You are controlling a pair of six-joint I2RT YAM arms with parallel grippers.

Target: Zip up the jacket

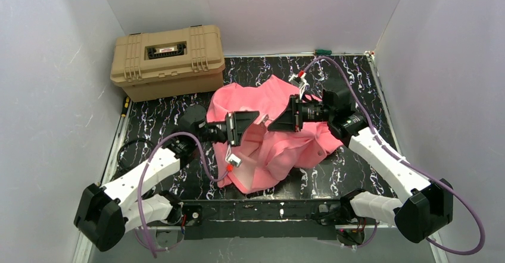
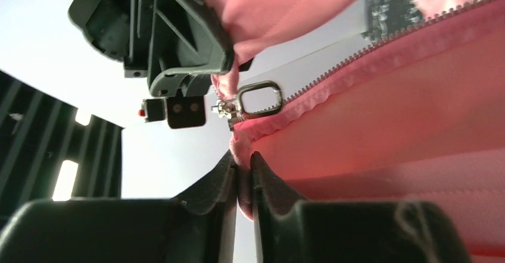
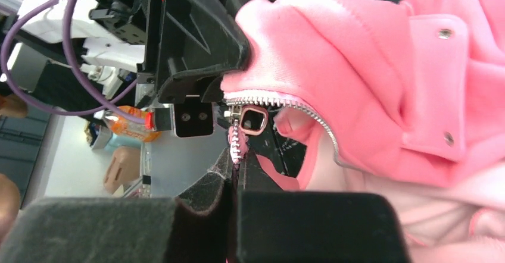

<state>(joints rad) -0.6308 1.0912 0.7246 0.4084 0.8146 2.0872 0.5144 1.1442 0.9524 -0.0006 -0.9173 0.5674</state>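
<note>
Left tool [image 2: 241, 163], right tool [image 3: 234, 169] pinched closed, tip-to-tip.

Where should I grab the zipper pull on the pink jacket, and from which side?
Pinch the silver oval-ring zipper pull across its flat faces, coming from its free looped end. It stands clear of the salmon-pink fabric jacket, with background showing through the loop.

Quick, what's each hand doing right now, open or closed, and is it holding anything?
Left hand: closed, pinching the jacket edge beside the zipper slider.
Right hand: closed, pinching the jacket just below that slider.
</note>
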